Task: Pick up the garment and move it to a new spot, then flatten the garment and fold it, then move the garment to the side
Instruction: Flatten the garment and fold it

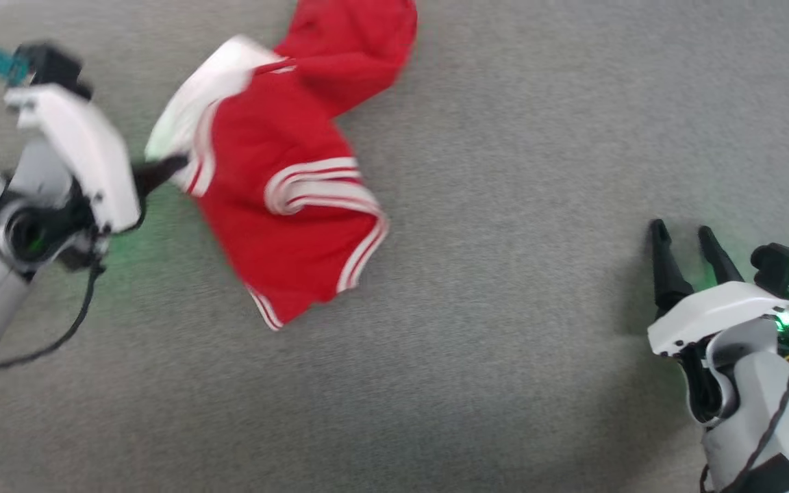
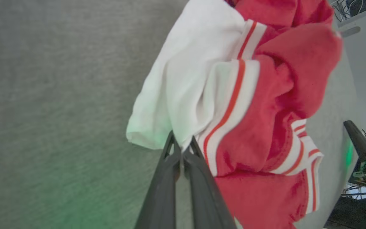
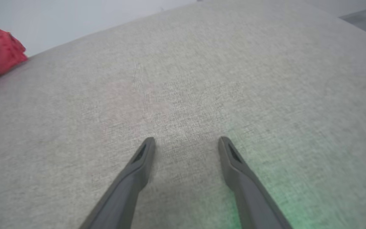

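- Left gripper [image 1: 174, 166]: fingers pressed together, pinching the edge of the garment [image 1: 278, 198] at its white sleeve [image 2: 183, 82], just beside the striped trim. In the left wrist view the bite sits at the very fingertips [image 2: 171, 142].
- Garment: lies crumpled on the grey fabric surface [image 1: 518, 205], at the upper middle of the head view, with its lettering hidden in the folds.
- Right gripper [image 1: 681, 230]: fingers spread and empty, over bare surface, well apart from the garment.
- Risk, slip: so shallow a pinch probably lets the cloth pull free once the full weight comes onto it.
- Risk, tangle: a lift by one sleeve edge likely leaves the body hanging twisted or dragging, which makes flattening harder.
- Risk, layers: how many layers are caught cannot be told, and a stray fold may travel along.
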Available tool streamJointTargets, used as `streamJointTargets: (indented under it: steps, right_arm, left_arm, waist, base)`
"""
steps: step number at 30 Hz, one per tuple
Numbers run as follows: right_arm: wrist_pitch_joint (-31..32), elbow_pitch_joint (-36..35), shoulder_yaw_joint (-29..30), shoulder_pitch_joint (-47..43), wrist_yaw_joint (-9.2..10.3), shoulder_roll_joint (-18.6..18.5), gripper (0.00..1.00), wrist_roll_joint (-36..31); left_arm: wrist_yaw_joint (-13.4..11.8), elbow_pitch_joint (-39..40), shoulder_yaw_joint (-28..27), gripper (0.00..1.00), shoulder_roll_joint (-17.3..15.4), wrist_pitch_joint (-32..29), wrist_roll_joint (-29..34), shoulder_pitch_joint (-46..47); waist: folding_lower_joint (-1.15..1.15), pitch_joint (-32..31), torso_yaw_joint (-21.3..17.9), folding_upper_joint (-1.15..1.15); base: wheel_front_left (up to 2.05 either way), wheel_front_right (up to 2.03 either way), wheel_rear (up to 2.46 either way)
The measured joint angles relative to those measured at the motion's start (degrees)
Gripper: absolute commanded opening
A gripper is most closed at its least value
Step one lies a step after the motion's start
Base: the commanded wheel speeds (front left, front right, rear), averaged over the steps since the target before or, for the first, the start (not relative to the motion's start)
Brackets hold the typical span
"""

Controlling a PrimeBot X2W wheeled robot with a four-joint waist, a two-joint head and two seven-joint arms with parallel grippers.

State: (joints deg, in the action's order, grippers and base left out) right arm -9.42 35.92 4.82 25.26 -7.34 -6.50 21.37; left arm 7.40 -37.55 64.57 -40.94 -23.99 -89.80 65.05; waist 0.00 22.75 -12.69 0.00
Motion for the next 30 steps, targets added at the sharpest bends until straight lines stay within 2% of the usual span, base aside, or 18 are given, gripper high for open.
streamJointTargets:
  steps: [4, 6, 7, 12, 23, 24, 25, 26, 27, 28, 30]
  right_arm:
    - [2.3, -2.9, 2.0, -1.6, 0.0, -0.1, 1.0, -1.6]
    - [3.4, -4.6, 2.8, -2.5, -0.14, -0.1, 1.0, -2.4]
    - [4.0, -5.4, 3.0, -2.9, -0.14, 0.1, 1.0, -2.7]
    - [6.4, -9.3, 3.6, -3.7, -0.14, 0.8, 1.0, -3.8]
    - [9.1, -14.3, 4.8, -6.0, -0.14, 2.3, 1.0, -4.5]
    - [9.2, -14.8, 4.8, -6.0, -0.14, 2.4, 1.0, -4.6]
    - [9.3, -15.0, 4.8, -6.1, -0.14, 2.5, 1.0, -4.7]
    - [9.4, -15.2, 5.0, -6.2, -0.14, 2.5, 1.0, -4.7]
    - [9.4, -15.4, 5.1, -6.4, -0.14, 2.6, 1.0, -4.7]
    - [9.4, -15.5, 5.3, -6.7, -0.14, 2.7, 1.0, -4.7]
    - [9.5, -15.8, 5.9, -7.2, -0.14, 2.7, 1.0, -4.8]
  left_arm:
    - [0.0, 1.3, 0.5, 0.0, -2.1, 1.4, 0.0, -3.8]
    - [0.0, 2.2, 0.5, 0.47, -2.1, 1.8, 0.0, -4.5]
    - [0.0, 2.5, 0.5, 1.0, -2.2, 1.9, -0.1, -4.5]
    - [-1.4, 2.9, -0.8, 1.0, -3.8, 2.8, 0.0, -3.0]
    - [-2.4, -3.6, 0.0, 1.0, -3.1, -1.1, 1.9, 1.8]
    - [-2.4, -4.3, 0.0, 0.91, -2.8, -1.8, 1.6, 1.8]
    - [-2.3, -4.9, -0.1, 0.49, -2.4, -2.6, 1.2, 1.8]
    - [-2.1, -5.2, -0.2, 0.25, -2.2, -3.1, 0.8, 1.9]
    - [-1.8, -5.4, -0.4, 0.07, -2.1, -3.3, 0.7, 2.1]
    - [-1.5, -5.7, -0.5, 0.0, -2.0, -3.3, 0.7, 2.4]
    - [-1.2, -5.8, -0.5, 0.0, -1.9, -3.4, 0.5, 2.6]
  waist:
    - [0.0, -1.0, 2.4, 0.0]
    - [0.0, -1.2, 3.4, 0.0]
    - [0.0, -1.3, 3.7, 0.0]
    - [0.0, -1.3, 3.9, 0.0]
    - [0.0, 0.6, 1.0, 0.0]
    - [0.0, 0.8, 0.7, 0.0]
    - [0.0, 1.0, 0.5, 0.0]
    - [0.0, 1.1, 0.3, 0.0]
    - [0.0, 1.3, 0.1, 0.0]
    - [0.0, 1.4, 0.1, 0.0]
    - [-0.01, 1.4, 0.2, 0.0]
  base:
    - [0.0, 0.0, 0.0]
    - [0.0, 0.0, 0.0]
    - [0.0, 0.0, 0.0]
    - [0.0, 0.0, 0.0]
    - [0.0, 0.0, 0.0]
    - [0.0, 0.0, 0.0]
    - [0.0, 0.0, 0.0]
    - [0.0, 0.0, 0.0]
    - [0.0, 0.0, 0.0]
    - [0.0, 0.0, 0.0]
    - [0.0, 0.0, 0.0]
